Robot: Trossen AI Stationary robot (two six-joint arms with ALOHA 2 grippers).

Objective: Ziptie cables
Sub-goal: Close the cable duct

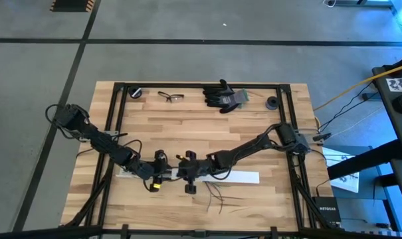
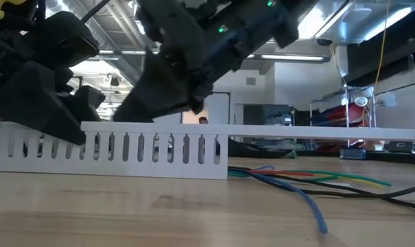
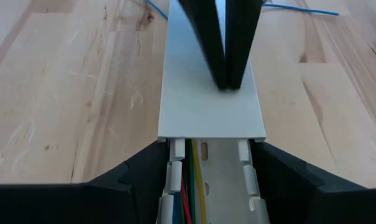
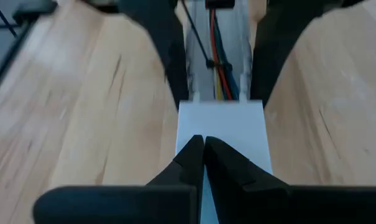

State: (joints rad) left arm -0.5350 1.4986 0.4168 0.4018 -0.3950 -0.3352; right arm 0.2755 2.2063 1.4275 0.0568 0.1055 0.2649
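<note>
Fingers [image 3: 132, 180] of the left gripper [image 3: 211, 152] are set astride the slotted white duct [image 3: 247, 180], partly spread and clasped against its two side walls, so the duct is pinned on the desk [image 3: 69, 93]. Inside that open stretch the cables [image 3: 191, 193] are laid side by side, red, green, yellow and blue. Just ahead, the flat white cover [image 3: 200, 106] is touched by the right gripper [image 4: 204, 146]: its fingers are clenched together, nothing is held, and the tips are pressed on the cover's end. Seating the cover is judged to be the step in hand. The duct should be braced, the wires tucked below the rim so none is pinched, and pressure applied squarely. Farther off, cable ends are spilled past the duct, and gloves [image 1: 226, 96] and glasses [image 1: 170, 97] are seen at the far edge.
</note>
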